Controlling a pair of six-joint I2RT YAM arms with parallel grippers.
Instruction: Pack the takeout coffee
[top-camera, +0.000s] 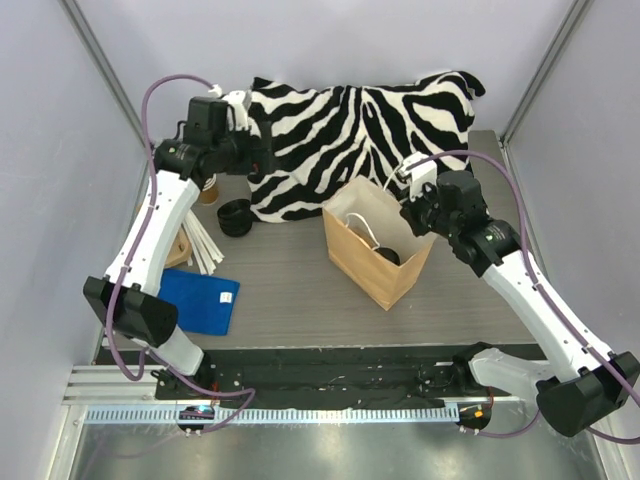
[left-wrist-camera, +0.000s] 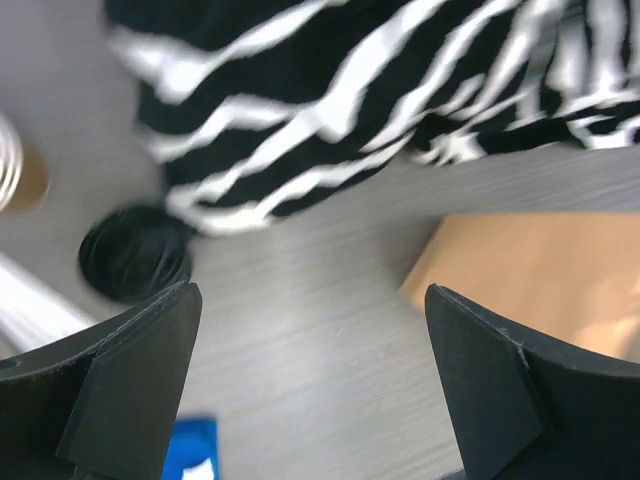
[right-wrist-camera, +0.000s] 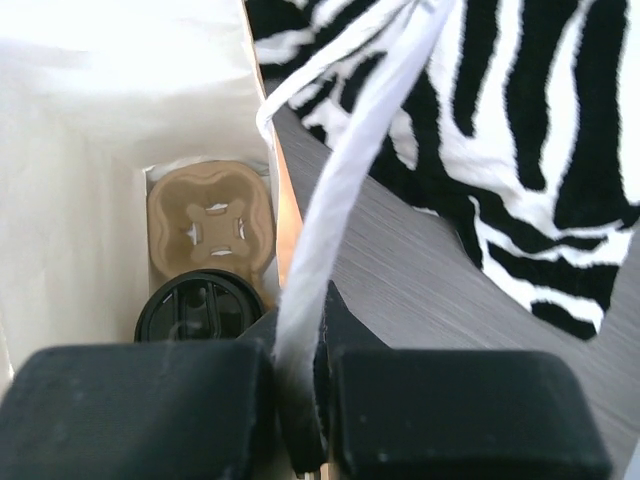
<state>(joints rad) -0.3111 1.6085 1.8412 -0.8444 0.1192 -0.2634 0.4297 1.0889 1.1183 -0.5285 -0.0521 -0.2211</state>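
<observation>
- Far left of the top view, around 9 o'clock on the table (top-camera: 290, 290): a blue pouch (top-camera: 200, 300), white sticks, a stack of lidless cups (top-camera: 207, 188) and a stack of black lids (top-camera: 236, 217). None of it looks part of this step.
- Left gripper (left-wrist-camera: 310, 300) hangs at about 10 o'clock, over the edge of the zebra cloth (top-camera: 350, 130). Its jaws are spread as wide as they go, with nothing between them.
- On to the centre-right: the paper bag (top-camera: 360, 255) stands upright and open at roughly 3 o'clock, just in front of the cloth.
- And there it is, the takeout coffee (right-wrist-camera: 200, 312), black lid up, down at the bottom of the bag. It sits in a cardboard carrier (right-wrist-camera: 210, 222), with the carrier's empty well at 12 o'clock of it.
- Right gripper (right-wrist-camera: 300, 380) is at the bag's 2 o'clock rim, clamped tight on the white handle cord (right-wrist-camera: 340, 190), which runs up and away from the jaws.
- My read: the coffee is in, but with a well still empty the packing itself looks unfinished.
- Next move, I'd judge, is for the right gripper to let the cord go gently and lift straight off, without tugging the bag over. The free left gripper could steady the bag's far wall if needed.
</observation>
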